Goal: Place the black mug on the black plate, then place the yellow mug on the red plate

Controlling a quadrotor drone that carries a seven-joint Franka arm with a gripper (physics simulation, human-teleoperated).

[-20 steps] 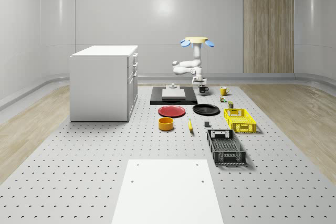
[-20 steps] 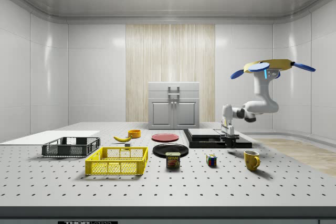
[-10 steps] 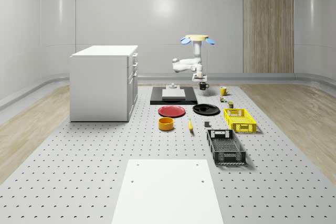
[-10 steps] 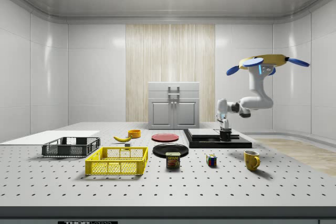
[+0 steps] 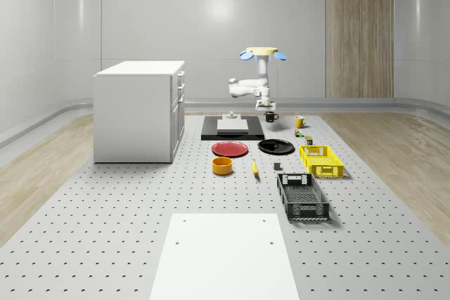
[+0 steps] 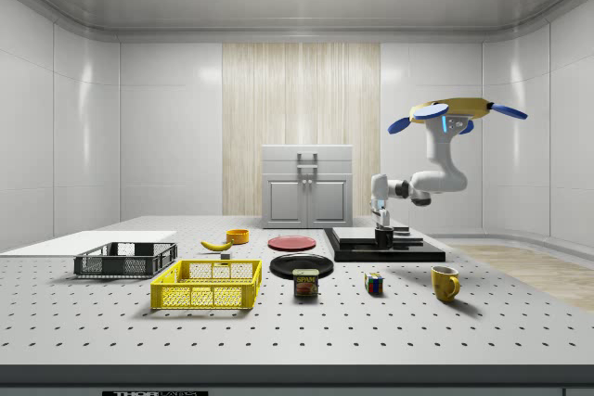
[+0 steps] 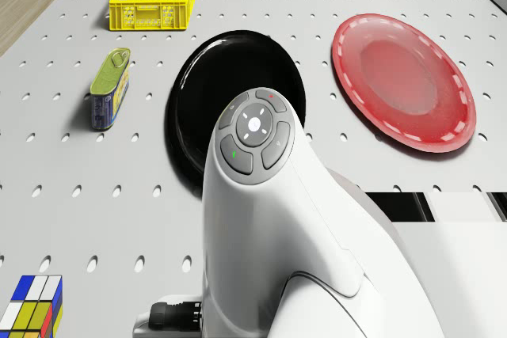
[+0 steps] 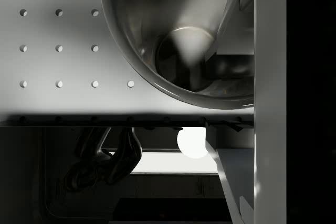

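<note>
- The drone (image 5: 261, 53) hovers above the far end of the table (image 5: 105, 244).
- Its gripper (image 6: 381, 226) hangs beside the slab (image 5: 232, 129), holding the mug (image 5: 271, 116) clear of the table.
- Two plates (image 5: 230, 149) (image 5: 276, 147) lie side by side before the slab.
- The other mug (image 5: 299, 121) stands toward the whole-scene view's right edge.
- The cabinet (image 5: 139, 110) stands at the left edge.
- Two crates (image 5: 321, 160) (image 5: 302, 197) lie along the right edge, one before the other.

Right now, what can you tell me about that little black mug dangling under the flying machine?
The black mug is small, dark and glossy, with a handle on one side. It hangs upright in the end effector, lifted off the table, below the hovering drone and beside the black platform. From the wrist, its shiny round interior faces the camera. It hasn't reached the black plate.
</note>
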